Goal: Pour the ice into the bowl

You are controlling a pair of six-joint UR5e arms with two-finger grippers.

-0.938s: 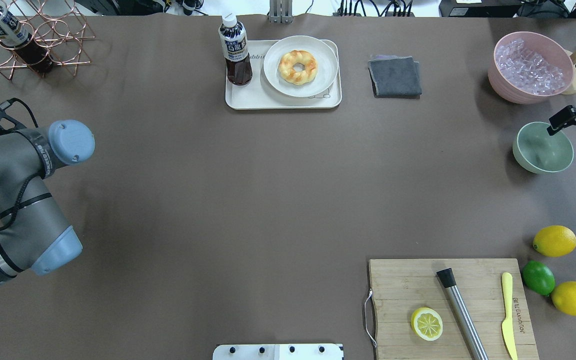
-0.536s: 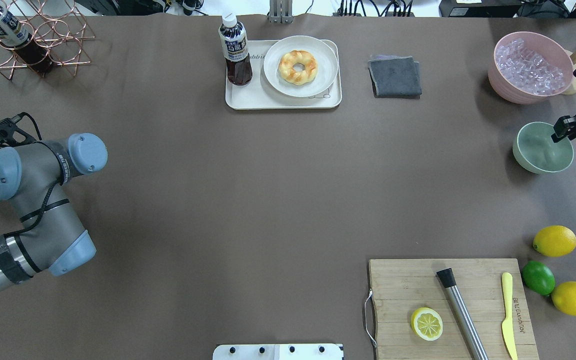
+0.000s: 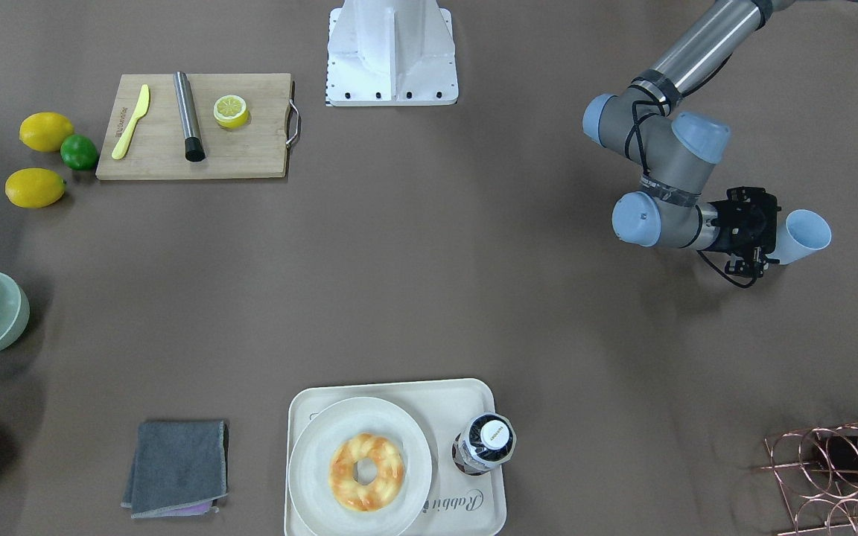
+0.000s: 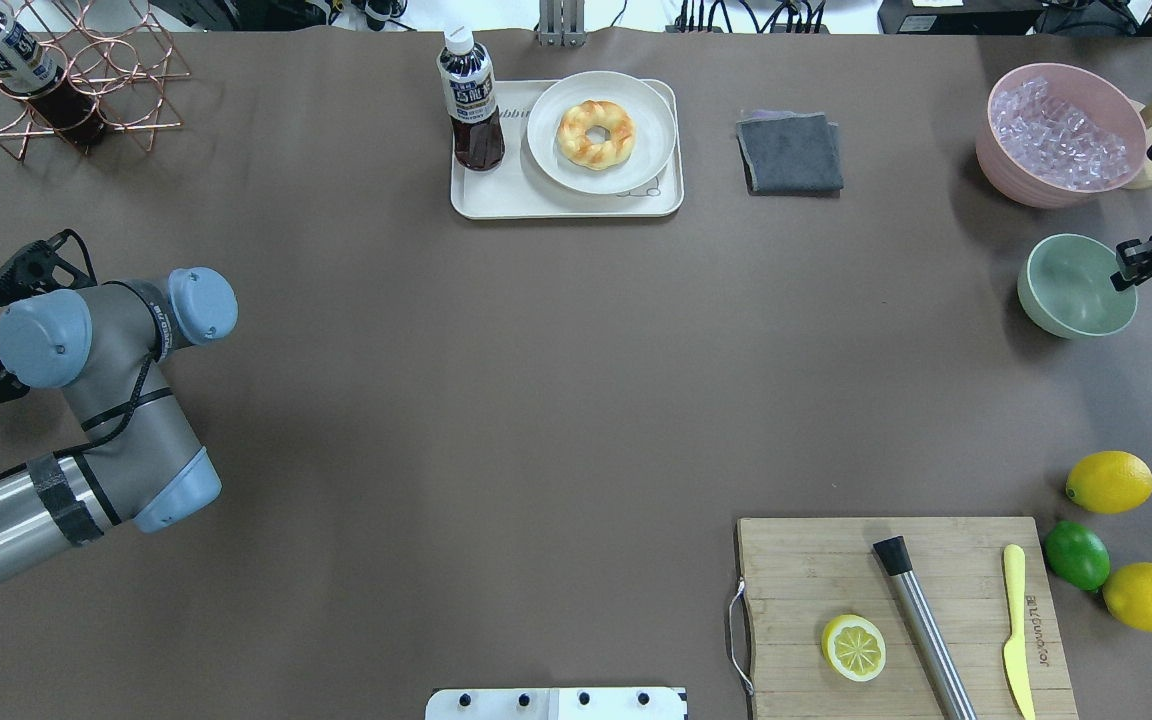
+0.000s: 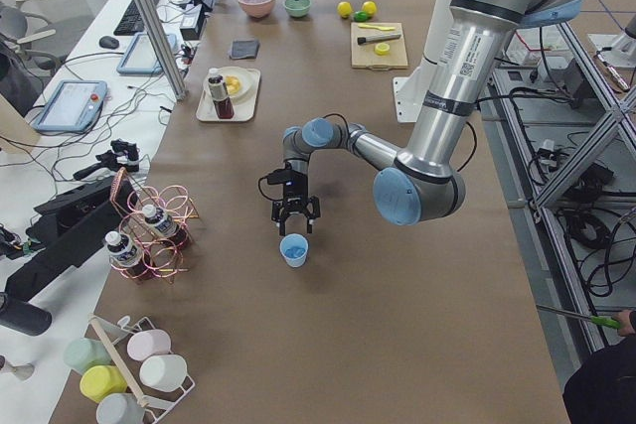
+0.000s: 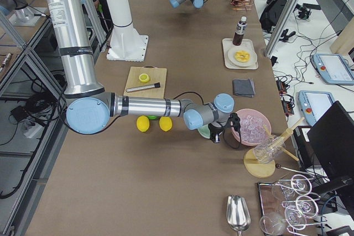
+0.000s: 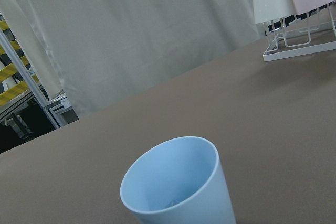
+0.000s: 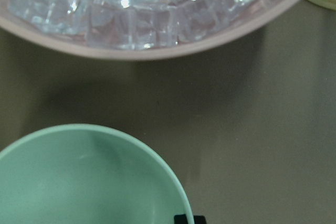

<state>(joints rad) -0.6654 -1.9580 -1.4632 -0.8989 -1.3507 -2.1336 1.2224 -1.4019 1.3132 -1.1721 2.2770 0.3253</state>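
The pale mint-green bowl [image 4: 1061, 290] stands at the table's right side, just in front of the pink tub. My right gripper [image 4: 1129, 264] is shut on the bowl's right rim. One fingertip [image 8: 184, 219] shows on each side of the rim of the bowl [image 8: 79, 182] in the right wrist view. At the far left, a light blue cup [image 3: 805, 234] stands upright on the table. My left gripper [image 3: 768, 233] is about level with the cup's rim and looks open, one finger on each side. The ice is not clearly seen. The inside of the cup [image 7: 173, 182] shows only a faint glint.
A dusty-pink tub [image 4: 1001, 165] heaped with clear cubes stands beside a wooden stand [image 4: 1151, 170]. A tray [image 4: 496, 200] holds a doughnut and a bottle, with a grey cloth [image 4: 791, 150] beside it. Also here: cutting board [image 4: 806, 570] with lemon slice, lemons [image 4: 1109, 482], copper rack [image 4: 106, 70].
My left arm has come down a little and the blue cup now shows at its gripper. My right gripper went from over the bowl to its right rim, and the bowl shifted slightly left and away.
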